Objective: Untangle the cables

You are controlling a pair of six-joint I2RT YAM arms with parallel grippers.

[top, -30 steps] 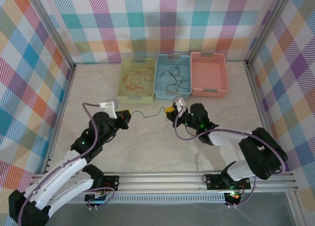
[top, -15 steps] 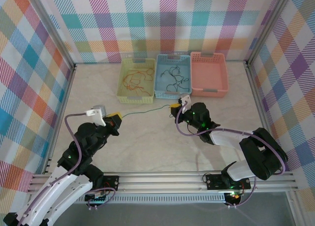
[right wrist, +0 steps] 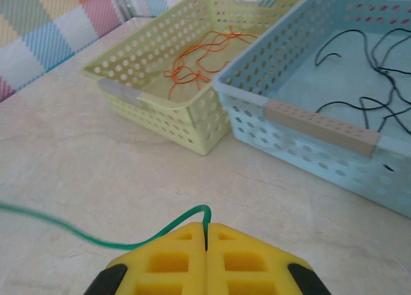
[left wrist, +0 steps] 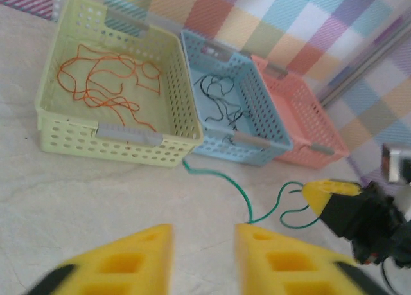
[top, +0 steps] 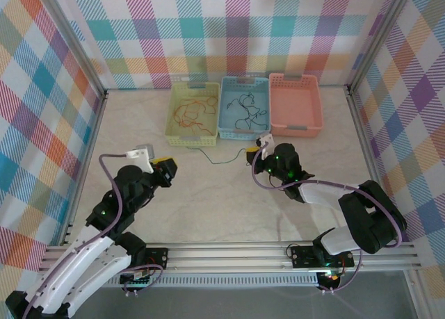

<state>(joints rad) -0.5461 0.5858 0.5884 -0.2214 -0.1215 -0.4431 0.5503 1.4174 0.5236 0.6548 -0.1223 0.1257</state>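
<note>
From my seat I see the right gripper (right wrist: 205,236) clenched on the green cable (left wrist: 239,191), with the thin wire pinched right at the seam of its yellow fingertips. From there the cable curls in a small loop. It then runs as one slack, wavy, dark-green line across the pale table (top: 208,201) toward the front of the yellow-green basket (left wrist: 115,137). Whether its far end touches that basket's wall I can't quite tell.

The left gripper (left wrist: 203,236) stands released and holds nothing, with a clear gap between its yellow fingers. The cable's middle stretch lies on the table beyond its tips.

The red-orange cables (left wrist: 103,83) lie in loose, tangled loops on the floor of the yellow-green basket. The black cables (left wrist: 217,99) lie curled in the blue basket (left wrist: 270,150) beside it, and the pink basket (left wrist: 302,125) sits next along.
</note>
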